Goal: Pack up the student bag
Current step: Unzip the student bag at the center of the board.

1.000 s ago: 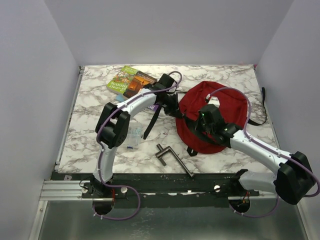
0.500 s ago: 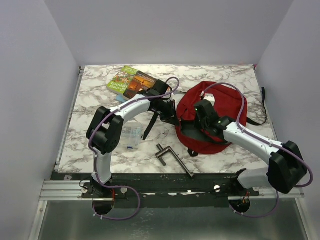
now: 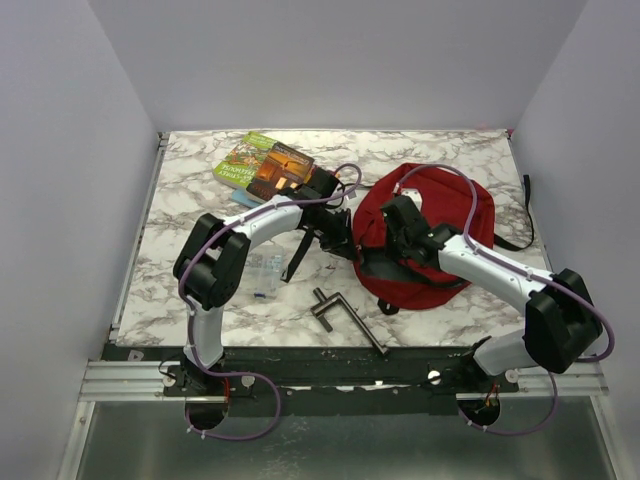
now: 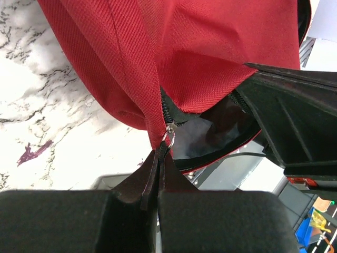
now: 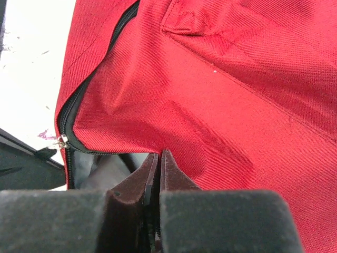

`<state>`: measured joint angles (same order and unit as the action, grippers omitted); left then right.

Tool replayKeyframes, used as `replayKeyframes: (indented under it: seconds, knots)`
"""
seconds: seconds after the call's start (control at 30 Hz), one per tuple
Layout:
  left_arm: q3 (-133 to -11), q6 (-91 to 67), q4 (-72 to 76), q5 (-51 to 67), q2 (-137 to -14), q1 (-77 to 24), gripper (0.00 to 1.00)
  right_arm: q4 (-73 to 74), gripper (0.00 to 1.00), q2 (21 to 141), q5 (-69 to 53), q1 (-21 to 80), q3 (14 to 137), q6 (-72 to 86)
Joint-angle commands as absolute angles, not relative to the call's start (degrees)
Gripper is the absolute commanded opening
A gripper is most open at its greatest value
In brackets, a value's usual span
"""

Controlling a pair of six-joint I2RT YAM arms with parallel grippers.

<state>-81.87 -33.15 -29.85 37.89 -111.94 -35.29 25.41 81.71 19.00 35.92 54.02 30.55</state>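
1. Bag [image 3: 455,212] lay on the marble table [image 3: 180,210] on the right arm's side, straight ahead of both sets of fingers and touching both.
2. Left gripper [image 4: 159,169] was clenched on the black zipper tab [image 4: 161,154]. The zipper line ran up and away from its tips, and the bag's mouth [image 4: 210,132] gaped just to their right.
3. Right gripper [image 5: 159,161] was pinched shut on the red fabric lip of that mouth, with the zipper end off to its left.
4. Judgement: neither arm was nearer. The next move depends on pulling along the zipper line against the right-hand hold.
5. The bag's interior was dark, so its contents could not be told. Overhead, the right wrist hid only its own fingertips.
6. Books [image 3: 265,165], clear pouch [image 3: 265,272] and metal tool [image 3: 345,312] lay outside the bag, well apart from the fingers.
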Motion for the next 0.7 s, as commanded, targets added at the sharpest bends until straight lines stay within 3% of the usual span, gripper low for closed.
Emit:
replayKeyframes:
  seconds: [0.0, 0.03, 0.2, 0.37, 0.67]
  knots:
    - [-81.2, -34.7, -28.5, 40.4, -109.9, -35.9, 0.00, 28.7, 0.12, 81.3, 14.4, 35.5, 55.7, 30.5]
    - [-81.3, -35.0, -28.2, 41.0, -110.0, -35.9, 0.00, 29.2, 0.17, 81.1, 13.1, 35.4, 55.8, 30.5]
    - [-78.1, -37.3, -23.5, 44.9, -107.9, -35.9, 0.29, 32.2, 0.45, 77.7, 9.9, 35.5, 56.3, 30.7]
    - [-70.6, -40.6, -16.7, 48.8, -104.0, -35.7, 0.39, 27.6, 0.66, 72.7, 5.9, 35.5, 54.7, 27.0]
    - [-58.8, -38.5, -16.5, 42.4, -87.0, -32.3, 0.59, 17.7, 0.73, 76.9, -7.6, 35.5, 58.7, 26.4]
